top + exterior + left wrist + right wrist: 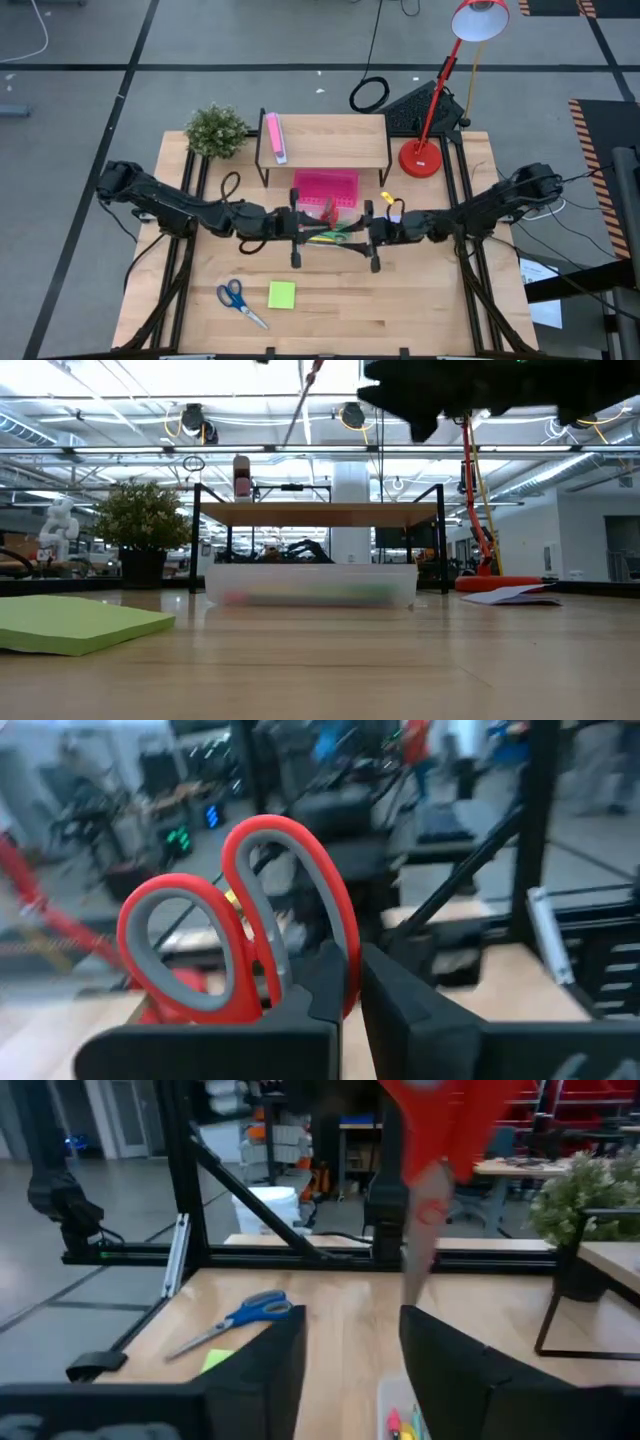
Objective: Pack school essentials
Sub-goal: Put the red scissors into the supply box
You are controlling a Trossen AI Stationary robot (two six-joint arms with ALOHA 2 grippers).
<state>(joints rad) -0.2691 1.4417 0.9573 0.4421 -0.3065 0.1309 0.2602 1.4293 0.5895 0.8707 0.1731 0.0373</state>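
Scissors, red-handled (235,925), pinched at the handle loops by the left gripper (350,1010), raised clear of the worktop (400,300), blades pointing down. Look light and rigid; smooth plastic loops with grey lining, probably slippery, so best held where loops meet the pivot, never by the blades. Right gripper partly open, nothing between its fingers, red scissor tip (430,1210) hanging just ahead. Clear bin (310,585) of pens below both. Still out: blue-handled scissors (240,300) and lime-green note pad (282,294), nearer the front edge than the left gripper.
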